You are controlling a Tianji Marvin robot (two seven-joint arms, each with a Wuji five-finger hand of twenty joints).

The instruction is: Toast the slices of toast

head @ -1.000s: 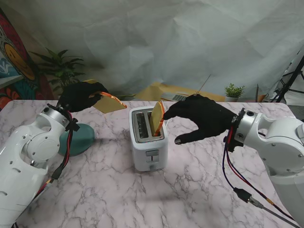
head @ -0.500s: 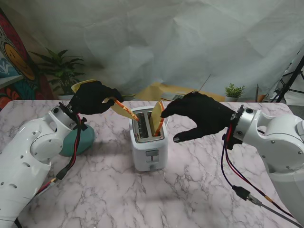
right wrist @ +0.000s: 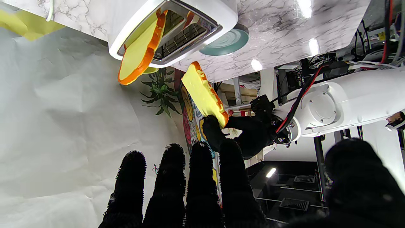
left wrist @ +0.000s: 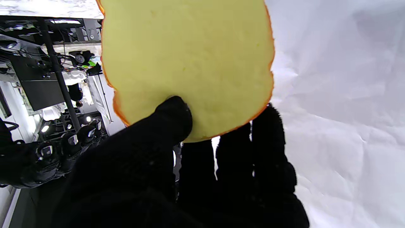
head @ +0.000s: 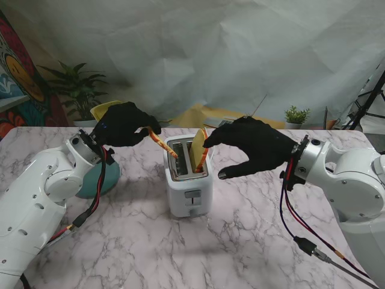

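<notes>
1. Tabletop [head: 240,241] of marbled white carried everything, and both our arms reached in over it from the near corners.
2. Toaster [head: 188,183] stood at the middle of it, white, with two slots opening upward. We judged the task about half done, since one slot was filled and the other was not.
3. Our right hand [head: 252,147] hovered just right of the toaster, released, fingers spread and grasping nothing. It was very near the seated slice, and we judged that a careless drift could knock that slice askew.
4. Our left hand [head: 123,124] was clenched on the second slice [head: 161,143], thumb on one face and fingers behind, as the left wrist view showed.
5. That second slice slanted down toward the left slot, its lower corner at or just over the slot mouth. We judged that it could catch on the rim or jam crooked because it was so tilted.
6. First slice [head: 199,150] sat in the right slot, leaning, with most of it poking out.
7. Teal plate [head: 99,177] lay to the left, partly hidden by our arm.
</notes>
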